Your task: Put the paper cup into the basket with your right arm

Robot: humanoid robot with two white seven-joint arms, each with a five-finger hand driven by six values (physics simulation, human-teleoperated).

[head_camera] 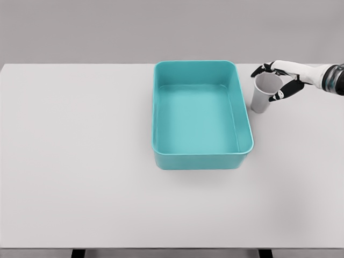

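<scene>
Teal plastic basket (201, 156) is seen near the middle of the table (80, 161), a rectangular tub with rounded corners and a raised rim. Its long axis runs away from the camera. Nothing is seen inside it; the floor is lit evenly and the near wall is shown in shadow.

Paper cup (263, 92) is placed upright on the table just to the right of the basket's far right corner, outside the basket. Its mouth is turned up and the pale inner wall is visible. A narrow strip of table is seen between cup and basket wall, so the two are apart.

Right robot hand (282, 79) is brought in from the right edge on a white arm with a dark and grey wrist section. The hand is held at the cup's rim level. Dark-tipped fingers (280, 95) are curled around the cup: some are seen at the far side of the rim, others at the near right side of the wall. The cup appears to be gripped, though actual contact cannot be confirmed at this resolution. The cup's base looks seated on the table, with a soft shadow cast to its lower right.

Table is rendered as a plain light grey slab, with a grey wall behind and two dark legs shown at the bottom edge.
</scene>
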